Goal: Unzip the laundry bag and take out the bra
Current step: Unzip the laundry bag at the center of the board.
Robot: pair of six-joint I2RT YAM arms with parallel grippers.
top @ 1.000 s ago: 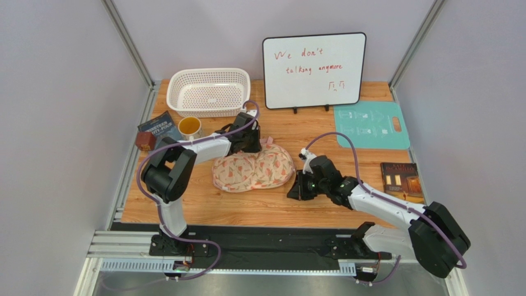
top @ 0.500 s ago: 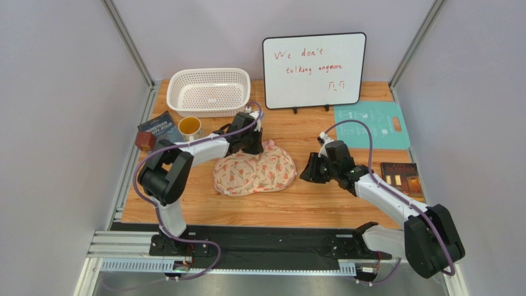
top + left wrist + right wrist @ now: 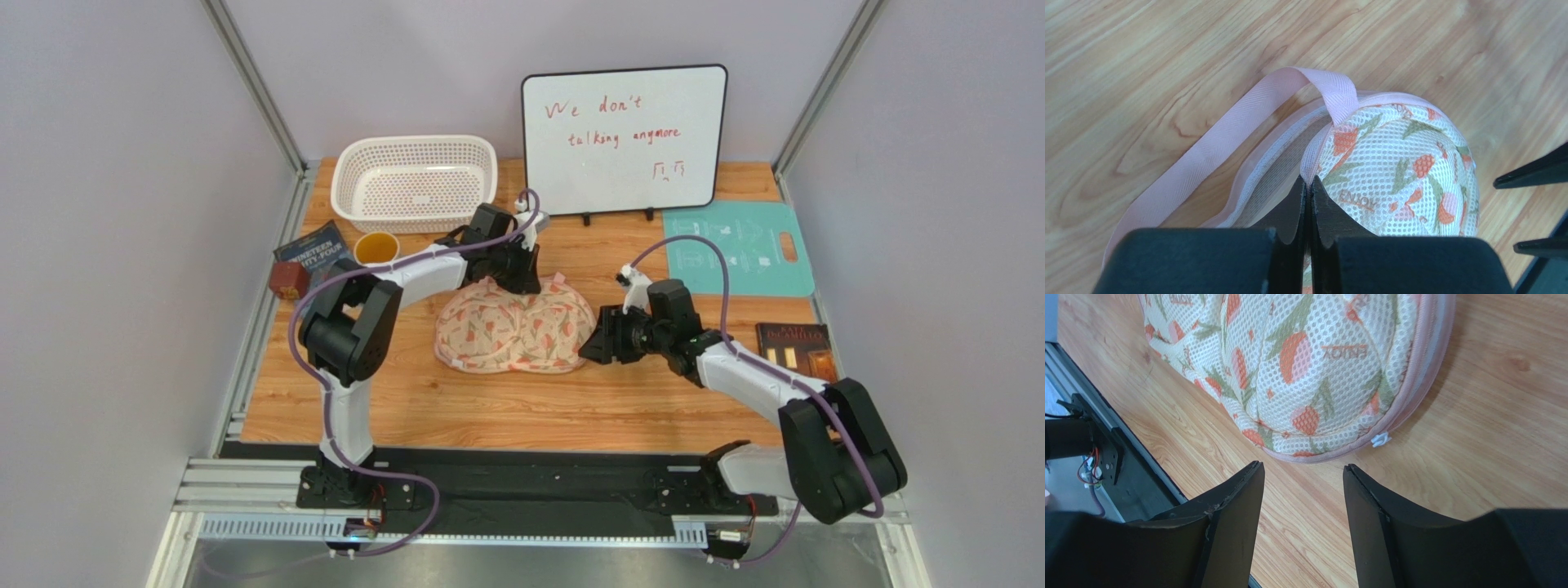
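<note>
The laundry bag (image 3: 515, 333), cream mesh with a red and green print, lies mid-table. My left gripper (image 3: 525, 276) is at its far edge, shut on a pinch of the mesh (image 3: 1308, 180) beside the pink strap loop (image 3: 1229, 135). In the left wrist view the bag (image 3: 1401, 171) bulges to the right of the jaws. My right gripper (image 3: 595, 343) hovers just off the bag's right end, open (image 3: 1303, 467), with only wood between its fingers. The bag (image 3: 1303, 361) and its small white zipper pull (image 3: 1379, 440) lie just ahead of it. The bra is hidden.
A white perforated basket (image 3: 415, 181) and a whiteboard (image 3: 623, 139) stand at the back. A teal board (image 3: 737, 249) and a book (image 3: 797, 349) lie to the right. A yellow cup (image 3: 375, 249), a dark book (image 3: 317, 251) and a brown block (image 3: 290, 279) are on the left.
My left gripper pulled the bag to the right and a little back. My right gripper went from shut to open and moved up to the bag's right end.
</note>
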